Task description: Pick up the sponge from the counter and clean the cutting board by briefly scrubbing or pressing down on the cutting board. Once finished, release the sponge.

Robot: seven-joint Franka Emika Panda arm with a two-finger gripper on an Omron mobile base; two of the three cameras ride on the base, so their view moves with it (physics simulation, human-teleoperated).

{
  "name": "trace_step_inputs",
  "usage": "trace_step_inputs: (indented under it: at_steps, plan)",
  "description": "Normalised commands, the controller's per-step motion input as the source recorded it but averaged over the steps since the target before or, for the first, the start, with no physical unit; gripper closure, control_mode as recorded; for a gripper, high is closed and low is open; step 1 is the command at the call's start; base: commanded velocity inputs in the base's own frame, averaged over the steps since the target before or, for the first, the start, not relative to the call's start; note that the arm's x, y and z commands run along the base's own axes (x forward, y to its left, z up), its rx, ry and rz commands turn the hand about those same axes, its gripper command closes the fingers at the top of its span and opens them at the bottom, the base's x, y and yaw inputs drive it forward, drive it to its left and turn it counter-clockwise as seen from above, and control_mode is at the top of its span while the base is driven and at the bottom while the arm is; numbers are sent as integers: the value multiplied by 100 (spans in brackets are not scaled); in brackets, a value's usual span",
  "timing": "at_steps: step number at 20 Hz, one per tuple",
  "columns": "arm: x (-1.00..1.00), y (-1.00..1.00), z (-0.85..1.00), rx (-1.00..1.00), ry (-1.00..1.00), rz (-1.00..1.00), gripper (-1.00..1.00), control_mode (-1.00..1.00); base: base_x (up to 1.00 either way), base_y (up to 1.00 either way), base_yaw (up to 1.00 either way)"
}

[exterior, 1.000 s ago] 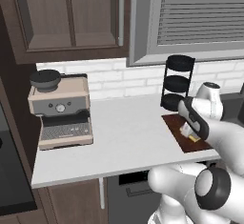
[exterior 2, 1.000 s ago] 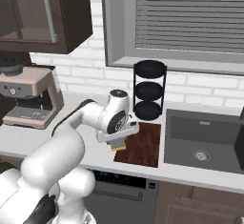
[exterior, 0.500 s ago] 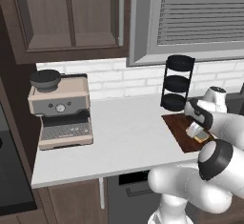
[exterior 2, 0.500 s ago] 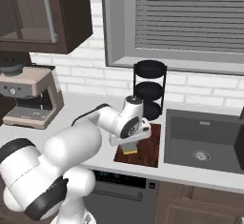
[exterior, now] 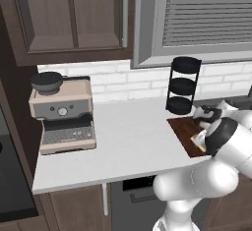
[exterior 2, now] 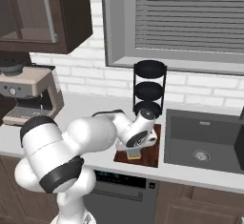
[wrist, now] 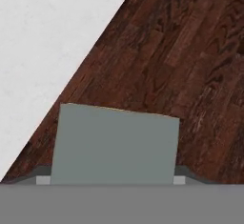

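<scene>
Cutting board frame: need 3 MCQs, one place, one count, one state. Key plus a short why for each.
1. Where is the sponge?
A. in the sink
B. over the cutting board
C. on the coffee machine

2. How many tiers has the black rack?
A. one
B. three
C. five

3. What state is the gripper in?
A. open and bare
B. shut on the sponge
C. shut on a cup

Key: 1 B, the hand view shows dark wood behind the sponge. 2 B, the right base view shows three stacked round trays. 3 B, the sponge sits between the fingers in the hand view.

Hand view close above cutting board (wrist: 181, 61)
</scene>
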Motion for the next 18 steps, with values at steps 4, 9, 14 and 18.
trace_step_inputs:
  at_steps: [4,9,14,18]
  plan:
    - [25,10,-37,-1,-29,-10,100,-100,0,0,0]
    - [28,27,-46,-7,-19,-15,100,-100,0,0,0]
    - [37,27,-35,-3,-1,-11,100,-100,0,0,0]
    - [31,18,-1,1,0,-7,100,-100,0,0,0]
